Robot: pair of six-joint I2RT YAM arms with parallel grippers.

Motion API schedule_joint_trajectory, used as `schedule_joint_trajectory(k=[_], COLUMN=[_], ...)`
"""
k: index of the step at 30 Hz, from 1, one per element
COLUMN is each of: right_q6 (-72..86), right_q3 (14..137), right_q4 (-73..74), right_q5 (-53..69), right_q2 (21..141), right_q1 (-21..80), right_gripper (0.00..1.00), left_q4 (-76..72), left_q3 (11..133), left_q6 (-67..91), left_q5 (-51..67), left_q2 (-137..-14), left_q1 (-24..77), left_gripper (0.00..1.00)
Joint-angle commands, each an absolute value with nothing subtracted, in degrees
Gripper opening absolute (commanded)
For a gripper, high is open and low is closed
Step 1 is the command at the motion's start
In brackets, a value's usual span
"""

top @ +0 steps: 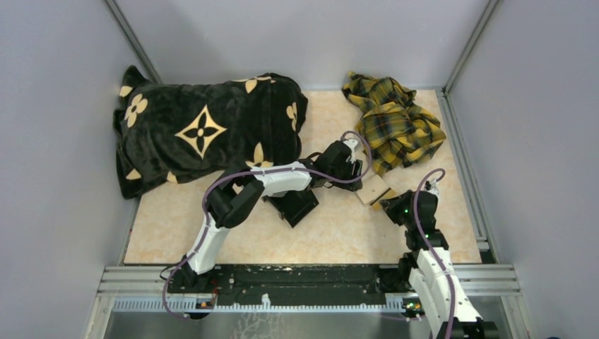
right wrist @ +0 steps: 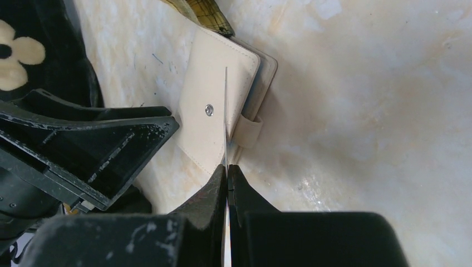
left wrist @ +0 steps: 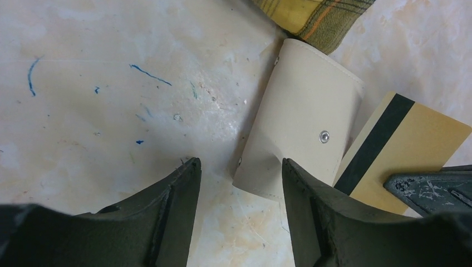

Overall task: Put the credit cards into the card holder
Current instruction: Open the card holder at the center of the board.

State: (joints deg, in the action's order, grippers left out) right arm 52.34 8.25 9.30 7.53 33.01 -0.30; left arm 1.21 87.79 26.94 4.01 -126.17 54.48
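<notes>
Pinching 1 credit card, R tool hangs by 1 card holder.

the card is partly hidden by the right gripper; the plaid cloth runs off-frame.

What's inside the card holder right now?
Its inside is hidden: the card holder lies folded, showing only its beige cover and a snap stud. The one visible card is outside it, held by the right gripper, jaws shut on it.
</notes>
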Motion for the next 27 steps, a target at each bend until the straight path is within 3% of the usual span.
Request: schedule_joint_trajectory(k=[1, 14, 27], right_q6=[52.65, 53.13, 55.99], right_q3=[8.18, 7.27, 4.95], right_q4=[5.81, 8.84, 5.61], right_q5=[8.93, 7.85, 7.94], right_q2=[32.59, 28.35, 29.57], right_q1=[-1.26, -2.37, -2.51], right_gripper=[0.00, 0.00, 0.00], left_q4=[9.63, 10.03, 7.94], left_q3=[83.85, 81.45, 87.80], left_q6=[26.79, 27.65, 22.42], left_q5=[4.83, -0.67, -4.05], left_q2=[-127.92, -125.18, -125.17], left_q1=[55.96, 56.95, 55.45], left_gripper=[0.63, 0.63, 0.66])
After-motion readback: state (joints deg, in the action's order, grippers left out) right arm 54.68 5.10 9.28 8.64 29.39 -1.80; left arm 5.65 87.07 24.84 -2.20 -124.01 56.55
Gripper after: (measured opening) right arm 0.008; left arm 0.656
